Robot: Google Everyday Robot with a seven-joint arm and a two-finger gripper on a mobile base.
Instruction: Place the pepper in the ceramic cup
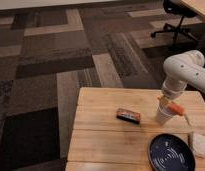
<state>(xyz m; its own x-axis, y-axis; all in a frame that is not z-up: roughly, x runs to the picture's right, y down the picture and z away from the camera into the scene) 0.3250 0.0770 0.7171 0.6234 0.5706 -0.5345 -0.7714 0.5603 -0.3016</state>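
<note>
A white ceramic cup (pixel 163 116) stands upright on the right part of the wooden table (pixel 101 135). An orange-red pepper (pixel 174 107) lies crosswise right at the cup's mouth. My gripper (pixel 168 103) comes down from the white arm (pixel 183 70) on the right and sits directly above the cup, shut and empty. The cup's inside is hidden by the pepper and the gripper.
A dark flat packet (pixel 128 115) lies left of the cup. A dark blue plate (pixel 171 153) sits at the front right, with a pale sponge (pixel 198 143) beside it. An office chair (pixel 176 20) stands on the patterned carpet beyond.
</note>
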